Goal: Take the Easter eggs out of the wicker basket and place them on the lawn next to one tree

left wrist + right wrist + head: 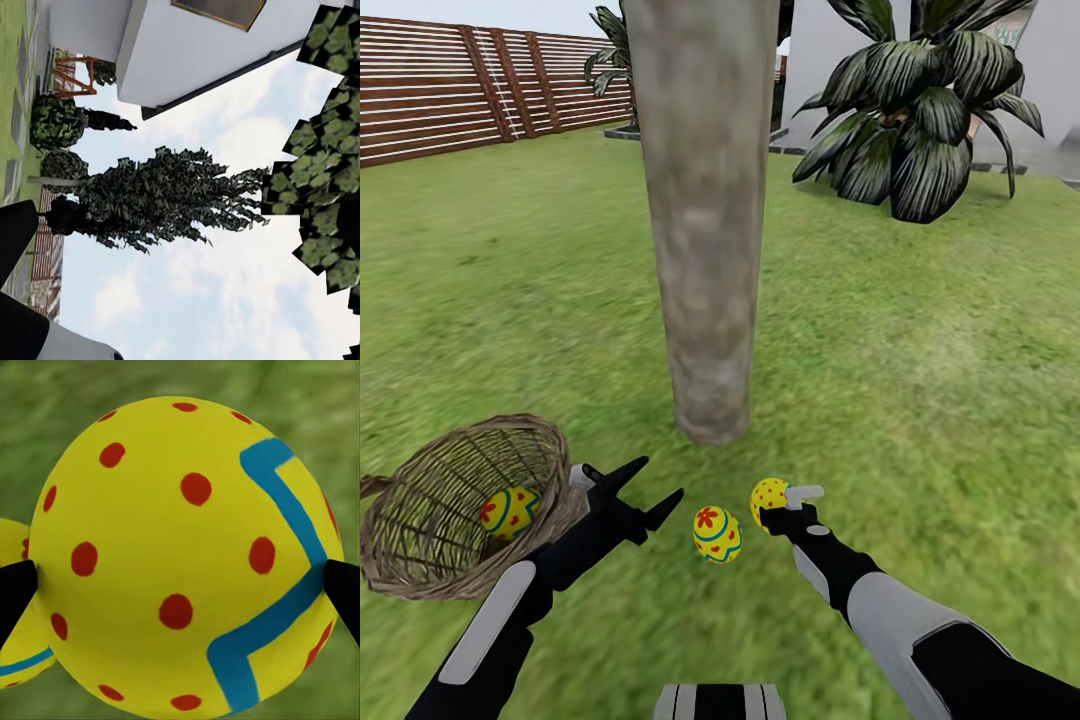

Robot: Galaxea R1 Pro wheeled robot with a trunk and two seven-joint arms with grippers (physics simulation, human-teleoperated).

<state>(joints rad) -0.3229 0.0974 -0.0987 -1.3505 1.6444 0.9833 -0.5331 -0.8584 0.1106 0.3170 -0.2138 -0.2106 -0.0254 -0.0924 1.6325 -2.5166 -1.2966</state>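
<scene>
R tool (778, 503) pinching dotted egg (768, 497) at lower centre, L tool (645, 489) spread: judge lower gently to lawn (920, 360) by trunk (705, 250) before releasing.

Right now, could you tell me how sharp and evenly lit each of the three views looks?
Head view: flat, even light, no strong cast shadows on the lawn; tree trunk and basket crisp, the grass by the arms smeared. Left wrist view: turned sideways, blocky foliage against bright sky. Right wrist view: dotted egg sharp and close in the right gripper, grass behind blurred.
</scene>
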